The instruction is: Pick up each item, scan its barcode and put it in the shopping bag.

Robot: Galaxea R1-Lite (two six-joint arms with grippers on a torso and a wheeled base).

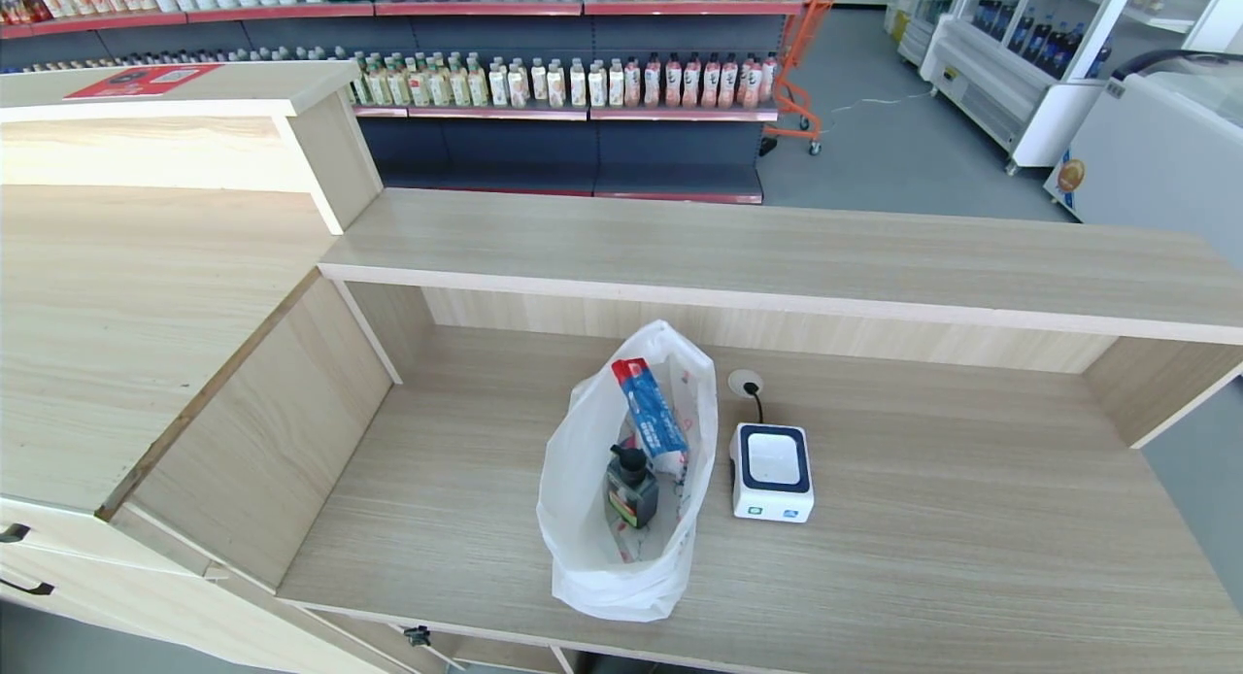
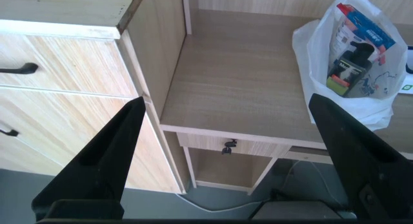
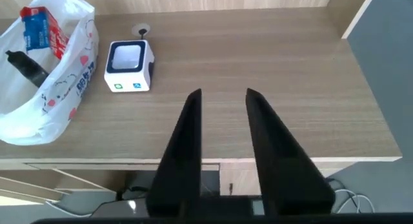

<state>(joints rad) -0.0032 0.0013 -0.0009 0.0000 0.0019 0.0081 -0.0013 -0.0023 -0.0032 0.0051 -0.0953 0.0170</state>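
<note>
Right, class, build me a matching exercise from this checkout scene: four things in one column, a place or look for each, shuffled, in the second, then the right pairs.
Column one
1. shopping bag
2. scanner
3. pump bottle
4. blue and red box

Column two
A. leans inside the bag, its top end near the bag's mouth
B. white plastic, mouth open, on the counter
C. dark, with a black top, down inside the bag
D. white block with a dark-rimmed window, on the counter beside the bag

Pairs: 1-B, 2-D, 3-C, 4-A
</note>
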